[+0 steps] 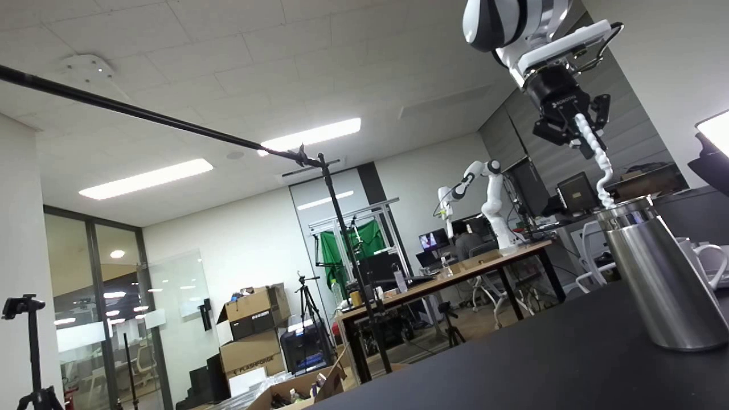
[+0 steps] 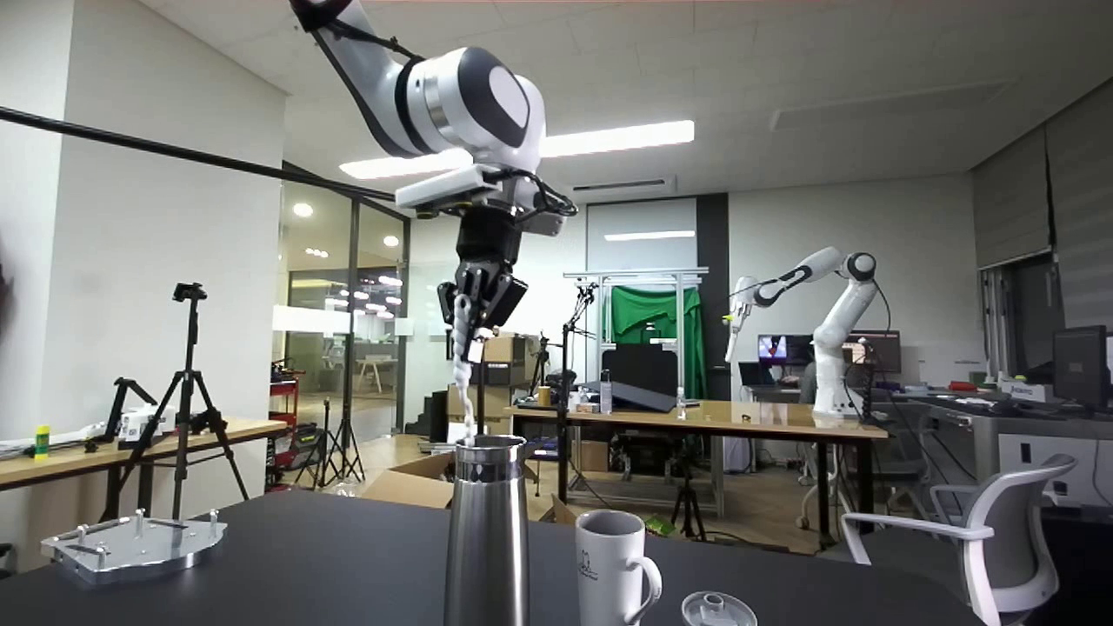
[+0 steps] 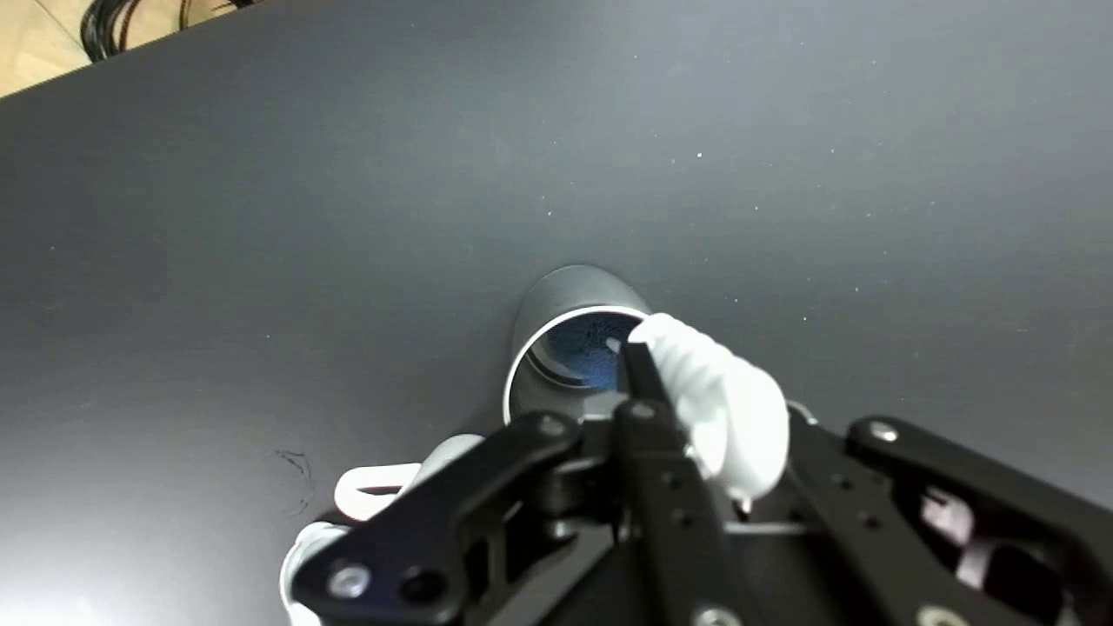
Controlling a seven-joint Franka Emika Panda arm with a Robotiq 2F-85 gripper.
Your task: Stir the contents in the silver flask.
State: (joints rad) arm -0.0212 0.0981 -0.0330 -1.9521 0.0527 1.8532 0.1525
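The silver flask [image 1: 663, 279] stands upright on the black table; it also shows in an exterior view [image 2: 489, 548] and in the wrist view [image 3: 578, 287]. My gripper [image 1: 586, 145] is above the flask and shut on a white twisted stirrer [image 1: 601, 159]. In an exterior view the gripper [image 2: 474, 339] holds the stirrer [image 2: 463, 369] steeply downward, its lower end passing behind the flask's front rim into the mouth. In the wrist view the stirrer [image 3: 722, 400] and the gripper [image 3: 687, 374] cover part of the mouth. The inside looks dark blue; how deep the tip reaches is hidden.
A white mug [image 2: 600, 565] with a handle stands close beside the flask. A clear lid [image 2: 717, 610] lies by the mug. A metal plate with posts [image 2: 135, 548] lies at the left edge of the black table [image 2: 330, 556].
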